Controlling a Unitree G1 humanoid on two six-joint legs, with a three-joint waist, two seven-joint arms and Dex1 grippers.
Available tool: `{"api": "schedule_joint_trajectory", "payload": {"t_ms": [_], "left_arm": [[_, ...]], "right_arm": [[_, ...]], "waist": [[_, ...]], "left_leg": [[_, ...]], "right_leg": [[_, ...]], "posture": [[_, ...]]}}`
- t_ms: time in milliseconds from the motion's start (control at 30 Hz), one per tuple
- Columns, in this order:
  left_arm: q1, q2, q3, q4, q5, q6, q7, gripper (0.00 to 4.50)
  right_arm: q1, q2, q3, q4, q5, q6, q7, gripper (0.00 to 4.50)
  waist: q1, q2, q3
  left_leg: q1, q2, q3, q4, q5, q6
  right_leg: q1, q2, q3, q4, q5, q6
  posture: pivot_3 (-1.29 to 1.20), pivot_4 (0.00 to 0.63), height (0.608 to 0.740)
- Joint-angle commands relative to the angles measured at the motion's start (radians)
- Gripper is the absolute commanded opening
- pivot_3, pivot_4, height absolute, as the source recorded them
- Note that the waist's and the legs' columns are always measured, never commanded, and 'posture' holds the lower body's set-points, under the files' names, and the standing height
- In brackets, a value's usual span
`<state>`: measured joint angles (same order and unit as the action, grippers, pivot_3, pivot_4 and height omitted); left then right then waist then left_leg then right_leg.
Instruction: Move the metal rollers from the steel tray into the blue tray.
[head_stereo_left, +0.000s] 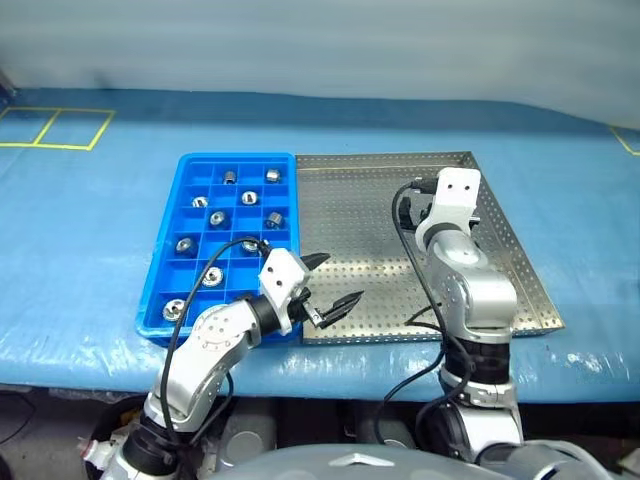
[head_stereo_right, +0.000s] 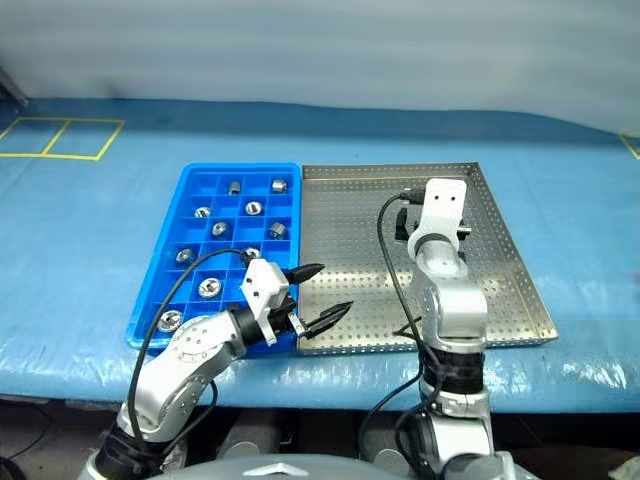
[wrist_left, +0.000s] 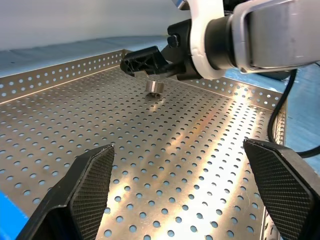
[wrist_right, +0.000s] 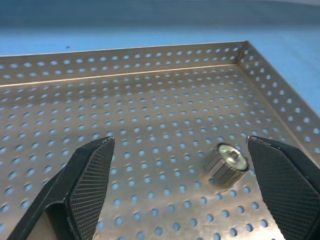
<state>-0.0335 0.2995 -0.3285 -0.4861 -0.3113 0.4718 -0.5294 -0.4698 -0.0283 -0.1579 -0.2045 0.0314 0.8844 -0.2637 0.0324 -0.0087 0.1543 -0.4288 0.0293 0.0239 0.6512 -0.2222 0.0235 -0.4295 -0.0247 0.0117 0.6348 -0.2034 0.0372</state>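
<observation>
The steel tray (head_stereo_left: 350, 210) lies on the blue table cover, with the blue tray (head_stereo_left: 190, 175) against its left side. Several metal rollers (head_stereo_left: 217, 218) sit in the blue tray's compartments. One metal roller (wrist_right: 226, 164) lies on the steel tray's perforated base near the far right corner. My right gripper (wrist_right: 185, 195) hangs low over it, open, with the roller between the fingers and nearer one of them. In the left wrist view that roller (wrist_left: 154, 88) sits just under a right finger (wrist_left: 142, 61). My left gripper (head_stereo_left: 327, 285) is open and empty over the steel tray's front left corner.
The steel tray's raised perforated rim (wrist_right: 150, 55) stands close behind the roller. Yellow tape lines (head_stereo_left: 60, 128) mark the table cover at the far left. The table's front edge runs just below both trays.
</observation>
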Motion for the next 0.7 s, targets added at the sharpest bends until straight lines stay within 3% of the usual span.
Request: {"api": "schedule_joint_trajectory", "payload": {"t_ms": [33,200,333,700], "left_arm": [[0.001,-0.007,-0.006,-0.024,-0.004,-0.003,0.0,4.5],[0.022,-0.014,-0.005,-0.035,-0.003,-0.002,0.019,4.5],[0.041,-0.015,-0.003,-0.049,0.002,-0.003,0.036,4.5],[0.059,0.012,-0.005,-0.066,-0.011,-0.005,0.026,4.5]], "right_arm": [[-0.072,0.008,-0.071,0.127,-0.014,-0.104,-0.064,4.45],[-0.149,0.006,-0.166,0.318,0.014,-0.199,-0.121,4.45],[-0.161,0.004,-0.173,0.345,0.02,-0.211,-0.126,4.45],[-0.013,0.081,-0.084,-0.015,0.01,-0.034,-0.115,4.45]], "waist": [[-0.001,0.0,0.0],[0.002,0.0,0.0],[0.007,0.0,0.0],[0.013,0.001,0.0]], "left_leg": [[0.0,0.0,0.0,0.0,0.0,0.0],[0.0,-0.001,0.001,0.0,0.0,0.0],[0.001,-0.001,0.001,0.0,0.0,0.0],[0.001,0.0,-0.002,0.0,0.0,0.0]], "right_leg": [[0.0,0.0,0.0,0.001,0.0,0.0],[-0.001,0.0,0.001,0.004,0.0,0.0],[-0.001,0.0,0.001,0.006,0.0,0.0],[-0.001,0.0,0.001,0.008,-0.001,0.0]], "posture": [[0.16,0.15,0.74],[0.2,0.15,0.74],[0.22,0.15,0.74],[0.21,0.15,0.74]]}}
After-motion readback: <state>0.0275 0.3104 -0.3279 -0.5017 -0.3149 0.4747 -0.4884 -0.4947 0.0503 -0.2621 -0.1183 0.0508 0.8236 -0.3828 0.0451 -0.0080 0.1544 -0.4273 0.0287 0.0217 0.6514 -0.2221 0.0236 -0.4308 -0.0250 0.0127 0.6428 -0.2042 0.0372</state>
